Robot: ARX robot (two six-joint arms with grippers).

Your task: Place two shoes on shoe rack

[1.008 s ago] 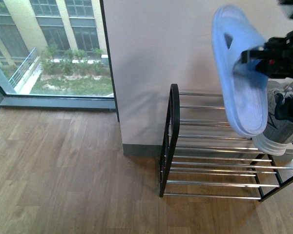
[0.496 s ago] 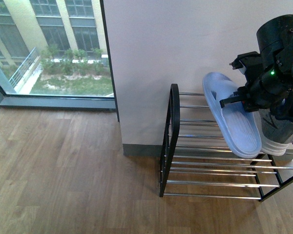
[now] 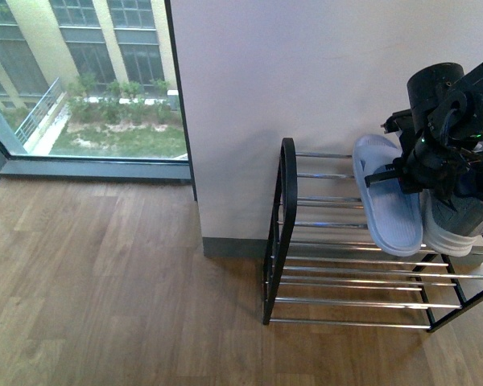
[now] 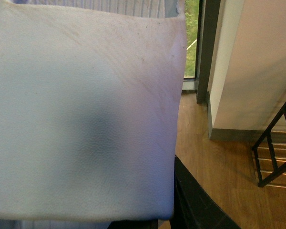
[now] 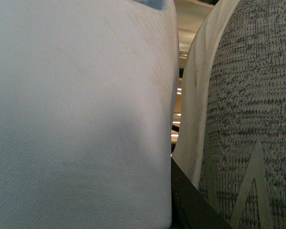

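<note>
A pale blue slide (image 3: 386, 205) lies sole-down across the top bars of the shoe rack (image 3: 284, 229), close beside a grey knit sneaker (image 3: 459, 215). My right gripper (image 3: 412, 177) is shut on the slide's strap side. In the right wrist view this slide (image 5: 81, 114) fills the left and the sneaker (image 5: 248, 109) the right, with one black finger (image 5: 193, 202) between them. My left gripper (image 4: 109, 200) is shut on another pale blue slide (image 4: 81, 109), which blocks most of its view. It is held away from the rack (image 4: 276, 155), and only one black finger (image 4: 193, 205) shows.
The rack stands against a white wall (image 3: 306, 72) on wooden floor (image 3: 105, 281). A tall window (image 3: 80, 80) is at the left. The rack's lower tiers (image 3: 354, 301) hold nothing in view. The left arm does not show in the front view.
My right arm has brought the slide down from high in the air, through a tilted pose, onto the rack's top tier next to the sneaker.
</note>
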